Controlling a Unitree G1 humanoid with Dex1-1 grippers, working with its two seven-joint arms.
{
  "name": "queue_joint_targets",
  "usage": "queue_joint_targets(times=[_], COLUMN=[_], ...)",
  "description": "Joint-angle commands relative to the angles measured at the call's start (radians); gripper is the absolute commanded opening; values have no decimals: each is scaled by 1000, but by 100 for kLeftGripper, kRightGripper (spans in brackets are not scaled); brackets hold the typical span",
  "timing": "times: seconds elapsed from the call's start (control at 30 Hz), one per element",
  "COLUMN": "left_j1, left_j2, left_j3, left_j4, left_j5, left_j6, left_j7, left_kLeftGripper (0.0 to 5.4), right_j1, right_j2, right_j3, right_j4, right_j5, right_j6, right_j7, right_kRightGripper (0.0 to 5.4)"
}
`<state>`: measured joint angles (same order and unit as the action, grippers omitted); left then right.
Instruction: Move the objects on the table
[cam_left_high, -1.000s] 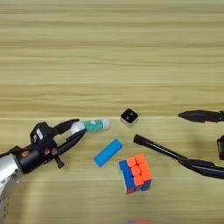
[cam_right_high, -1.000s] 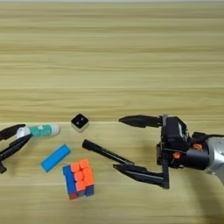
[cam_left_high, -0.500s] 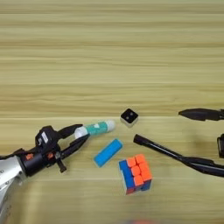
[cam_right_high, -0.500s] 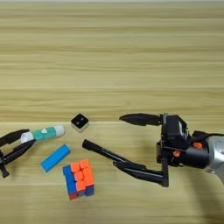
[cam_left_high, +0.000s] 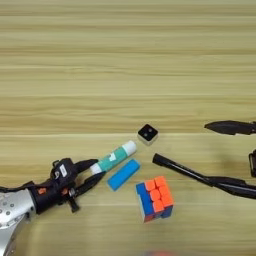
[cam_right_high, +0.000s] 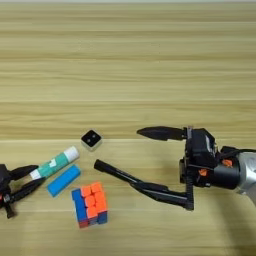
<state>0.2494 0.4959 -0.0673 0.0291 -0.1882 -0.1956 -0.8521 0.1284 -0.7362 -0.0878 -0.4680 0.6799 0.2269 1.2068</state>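
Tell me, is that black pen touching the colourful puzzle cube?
Apart. In the right eye view, bare table shows between the pen's near end and the puzzle cube, which lies below and left of it.

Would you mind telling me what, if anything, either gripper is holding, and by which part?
The left gripper has its fingers closed on the glue stick's white near end. The right gripper is open and holds nothing.
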Motion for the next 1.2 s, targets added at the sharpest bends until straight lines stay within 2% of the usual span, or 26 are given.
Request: queue_joint_targets(times=[0.03, 0.3, 0.37, 0.6, 0.97, 1.1, 1.2], left_j1=[-4, -20, -19, -12, -13, -5, -4], left_j2=[28, 38, 40, 45, 51, 61, 68], left_j3=[-25, -35, -37, -40, -30, -22, -3], left_j4=[26, 34, 32, 21, 9, -18, -47], left_j5=[53, 56, 54, 50, 42, 30, -8], left_j6=[20, 12, 14, 8, 4, 1, 7], left_j7=[5, 2, 2, 3, 3, -4, -22], left_kLeftGripper=[155, 155, 193, 256, 353, 384, 416], right_j1=[-13, -6, -4, 3, 28, 41, 50], right_j2=[-5, -1, 0, 4, 12, 18, 27], right_j3=[-11, -12, -11, -1, 26, 33, 60], right_j4=[0, 1, 3, 9, 50, 47, 51], right_j5=[9, 6, 4, -10, -78, -88, -118], right_j6=[3, -2, -4, -14, -57, -64, -79], right_j7=[0, 0, 0, 1, 0, -5, -12], right_kRightGripper=[540, 540, 540, 540, 540, 540, 540])
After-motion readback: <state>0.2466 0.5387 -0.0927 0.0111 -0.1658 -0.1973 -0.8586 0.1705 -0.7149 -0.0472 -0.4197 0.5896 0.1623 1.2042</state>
